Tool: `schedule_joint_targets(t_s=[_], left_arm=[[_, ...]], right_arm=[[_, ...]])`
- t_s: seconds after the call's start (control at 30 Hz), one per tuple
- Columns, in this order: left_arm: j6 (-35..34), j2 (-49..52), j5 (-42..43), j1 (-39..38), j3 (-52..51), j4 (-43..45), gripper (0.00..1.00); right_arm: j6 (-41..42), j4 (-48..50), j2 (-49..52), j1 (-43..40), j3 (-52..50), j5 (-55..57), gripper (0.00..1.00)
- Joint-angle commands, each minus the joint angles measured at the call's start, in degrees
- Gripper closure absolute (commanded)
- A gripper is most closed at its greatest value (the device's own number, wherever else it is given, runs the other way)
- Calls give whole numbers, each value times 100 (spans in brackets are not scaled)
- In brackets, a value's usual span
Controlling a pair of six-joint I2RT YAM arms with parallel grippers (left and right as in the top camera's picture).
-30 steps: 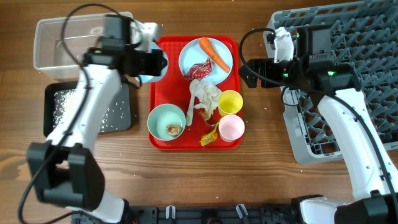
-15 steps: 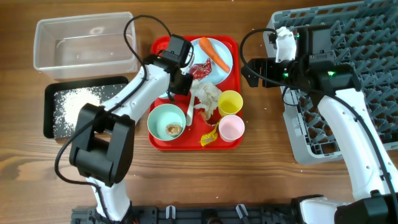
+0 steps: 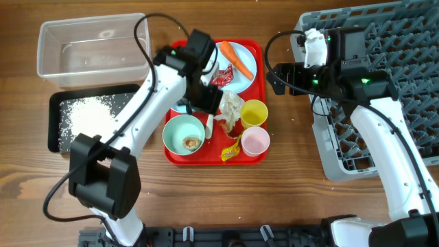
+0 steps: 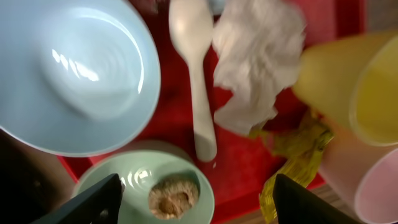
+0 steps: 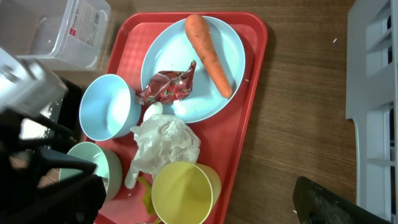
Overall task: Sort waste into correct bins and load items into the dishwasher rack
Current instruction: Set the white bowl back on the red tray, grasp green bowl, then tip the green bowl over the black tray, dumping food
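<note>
**Left arm over the tray, right arm waiting by the rack.** The left gripper (image 4: 199,202) hangs low over the red serving tray (image 3: 171,156), its two fingers spread wide and gripping nothing. It is above the handle end of the white spoon (image 4: 196,81) and the rim of the teal bowl (image 3: 184,134), which holds a brown food lump (image 3: 191,143).

Just left of the spoon sits a pale blue bowl (image 4: 74,74). Just right of it lies crumpled white tissue (image 3: 232,106), touching the yellow cup (image 3: 254,113). The pink cup (image 3: 255,140) stands just nearer, beside a yellow wrapper (image 3: 230,152) at the tray's near edge. At the tray's far end, the pale blue plate (image 5: 168,50) carries an orange carrot (image 3: 235,60) and a red wrapper (image 3: 221,77).

To the left, the clear tub (image 3: 92,44) sits at the far side of the table. The black tray (image 3: 56,140), just nearer, holds white rice (image 3: 86,113).

The right gripper (image 3: 272,79) hovers above the table between the serving tray and the grey dishwasher rack (image 3: 418,41) on the right, fingers apart and holding nothing.
</note>
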Motion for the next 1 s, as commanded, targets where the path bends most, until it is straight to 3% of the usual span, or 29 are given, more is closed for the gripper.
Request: schedule_joint_targets(t_s=[0.0,0.07,0.17,0.33,0.43,0.5,0.67,0.83,0.97], left_arm=[[-391,20,260,-37,-857,160,27],[-474,20,264,-122,-1220,435,28],[-682,22,299,-407,-1681,876,41],[-855,22,236,-551,-1716,951,81],[-970,33,-111,-551,-1718,953,91],[-1174,109,-597,-549,-1722,979,94],[-1279,188,-649,-551,-1722,1196,96],[-1276,-219,-669,-527,-1141,140,96],[-1283,-931,-575,-348,-964,-63,96]], right_arm=[[7,-2,59,22,120,61,0],[15,-4,59,24,120,59,0],[20,-22,59,24,120,59,0],[17,-24,59,24,120,59,1],[17,-22,59,24,120,61,0],[17,-22,59,24,120,61,0],[11,-20,59,24,120,66,1],[2,20,59,24,120,85,0],[2,44,59,22,120,192,0]])
